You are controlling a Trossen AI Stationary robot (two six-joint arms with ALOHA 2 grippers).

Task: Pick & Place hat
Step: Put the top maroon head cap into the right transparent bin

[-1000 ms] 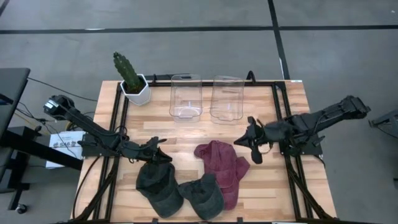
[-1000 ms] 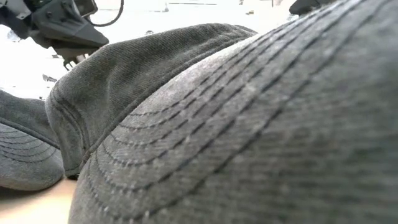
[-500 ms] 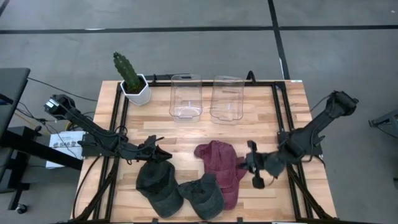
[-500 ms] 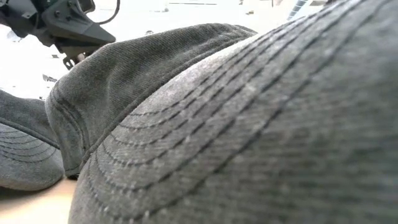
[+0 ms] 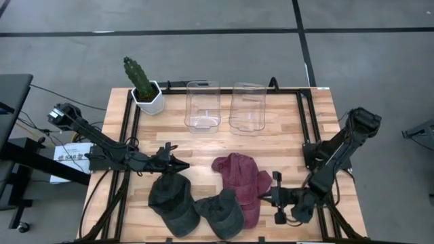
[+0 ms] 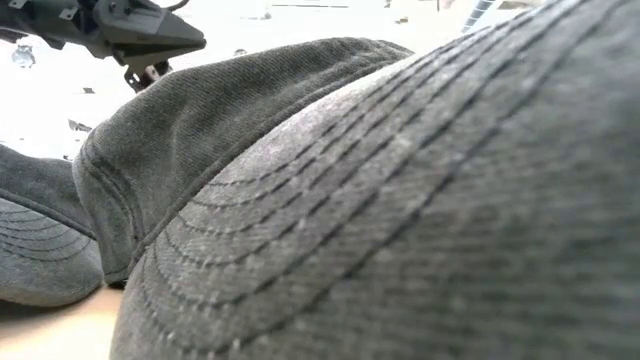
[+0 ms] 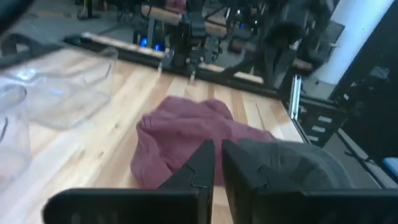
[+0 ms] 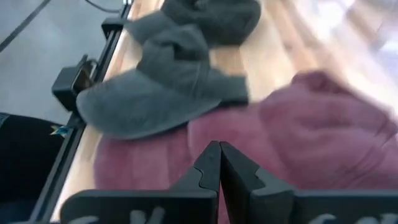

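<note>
The left gripper (image 5: pixel 178 164) hovers with jaws pressed together just above the leftmost dark grey hat (image 5: pixel 173 200), left of the maroon hat (image 5: pixel 239 179). That maroon hat lies mid-table, overlapped by a second grey hat (image 5: pixel 220 209). The right gripper (image 5: pixel 274 196), jaws pressed together, sits at its right edge.

Even, soft light filled the high view — the wooden counter (image 5: pixel 291 129) showed no hard shadows, only faint dark patches under the arms, and the two clear containers (image 5: pixel 203 105) gave pale reflections along their rims. The low view was almost wholly blocked by a grey hat (image 6: pixel 400 200) pressed close to the lens; its stitching near the middle read sharply, the far right went soft, and the strip of room above it was blown out to white. Both wrist views were blurred — the maroon hat (image 8: pixel 323 124) smeared in the right one, and the room behind the counter hazy in the left.
</note>
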